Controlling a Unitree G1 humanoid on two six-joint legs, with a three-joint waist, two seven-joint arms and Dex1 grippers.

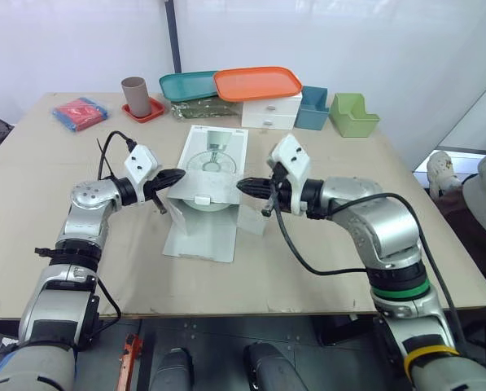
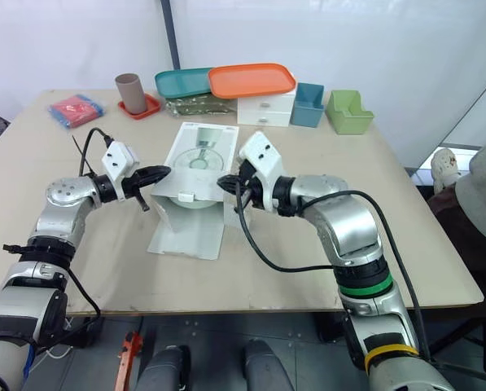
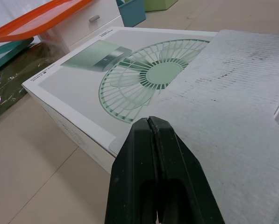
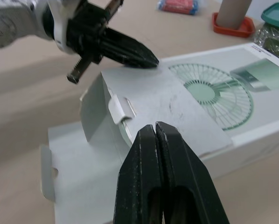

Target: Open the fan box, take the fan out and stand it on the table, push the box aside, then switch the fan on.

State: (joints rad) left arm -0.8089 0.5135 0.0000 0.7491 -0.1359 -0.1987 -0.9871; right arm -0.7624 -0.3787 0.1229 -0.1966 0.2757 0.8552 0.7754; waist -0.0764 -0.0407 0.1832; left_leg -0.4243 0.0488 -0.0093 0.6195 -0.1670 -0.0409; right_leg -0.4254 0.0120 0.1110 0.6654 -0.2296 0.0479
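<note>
Nearest the camera, the fan box's point(image 1: 216, 155) big front flap point(image 1: 200, 238) lay flat on the table point(image 1: 55, 236), pointing toward the robot. Its plain grey top flap point(image 4: 153, 100), with a small tab point(image 4: 120, 108), was folded up and back over the near end of the lid. The white box itself lay flat at the middle of the table, a green fan printed on top. Something pale and rounded showed in the open mouth under the top flap, but what it was could not be told.

Just left of the box, the left gripper point(image 1: 181, 173) had its black fingers point(image 3: 174, 177) pressed together on nothing, the tip at the left edge of the top flap. Opposite it, the right gripper point(image 1: 241, 186) was also pinched closed and empty, fingers point(image 4: 139, 177) together, the tip at the flap's right edge.

Along the far side stood a brown cup point(image 1: 134, 95) on a red saucer point(image 1: 143, 112), a teal tray point(image 1: 187, 85), an orange tray point(image 1: 257, 83) on a white drawer unit point(image 1: 271, 112), a blue bin point(image 1: 313, 107) and a green bin point(image 1: 352, 114). A red and blue packet point(image 1: 80, 112) lay at the far left.
</note>
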